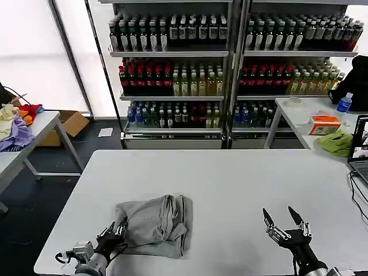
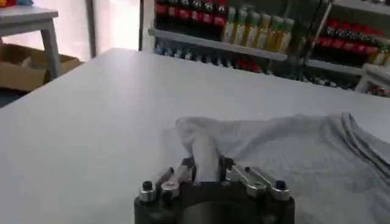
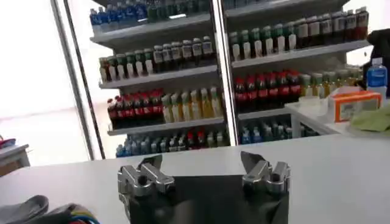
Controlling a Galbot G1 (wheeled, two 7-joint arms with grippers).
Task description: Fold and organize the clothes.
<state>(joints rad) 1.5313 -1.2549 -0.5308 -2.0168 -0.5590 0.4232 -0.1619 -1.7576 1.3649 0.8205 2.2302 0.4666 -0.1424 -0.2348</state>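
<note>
A grey shirt (image 1: 154, 224) is lying folded into a rough rectangle on the white table (image 1: 230, 184), in the lower left of the head view. The left gripper (image 1: 113, 234) is sitting at the shirt's left edge, its fingers (image 2: 183, 171) pinching together on a raised fold of the cloth, as the left wrist view is showing. The right gripper (image 1: 285, 223) is hovering over bare tabletop at the lower right, well apart from the shirt, with its fingers spread apart.
</note>
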